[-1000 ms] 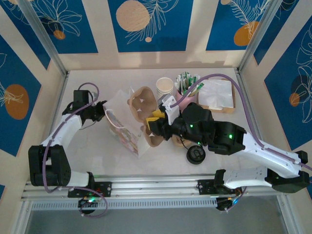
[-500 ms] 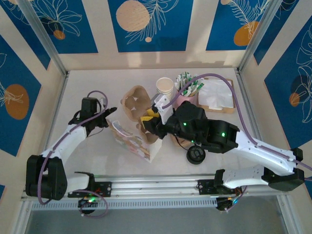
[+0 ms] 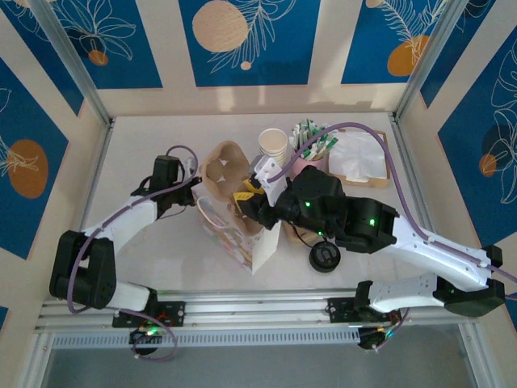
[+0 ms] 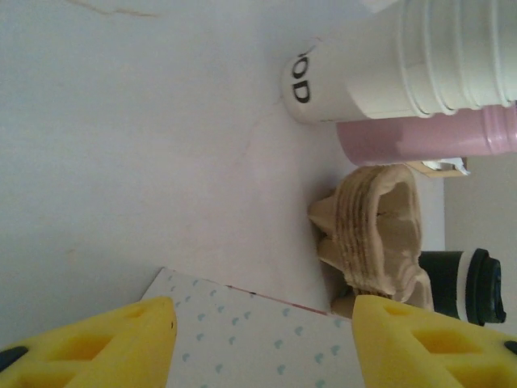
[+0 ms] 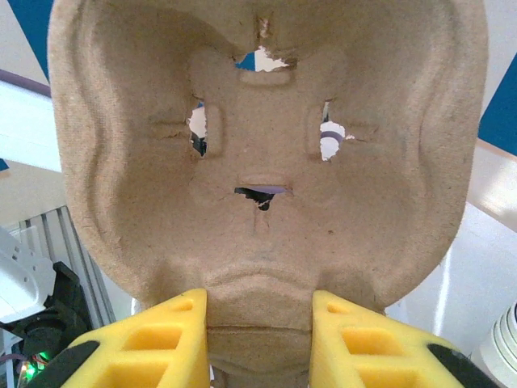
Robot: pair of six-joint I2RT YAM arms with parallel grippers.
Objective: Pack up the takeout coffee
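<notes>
- my right gripper [image 5: 258,335] was clamped on the narrow middle of the pulp cup carrier [image 3: 229,166], with one yellow finger on each side of it
- the carrier was held upright above the middle of the table [image 3: 145,133], its broad face toward my right wrist camera
- the paper bag [image 3: 234,238] stood on the near-edge side of the carrier and met it at its open top; i could not tell whether the carrier was inside
- my left gripper [image 3: 191,188] was at the bag's left side, its fingers [image 4: 121,343] spread apart and holding nothing, with the bag's dotted panel showing between them
- the coffee cup [image 3: 325,257] with the black lid sat near the table's near edge, to the right of the bag
- a stack of white paper cups [image 3: 273,144] and a pink holder [image 3: 311,162] stood side by side toward the far edge, behind the carrier
</notes>
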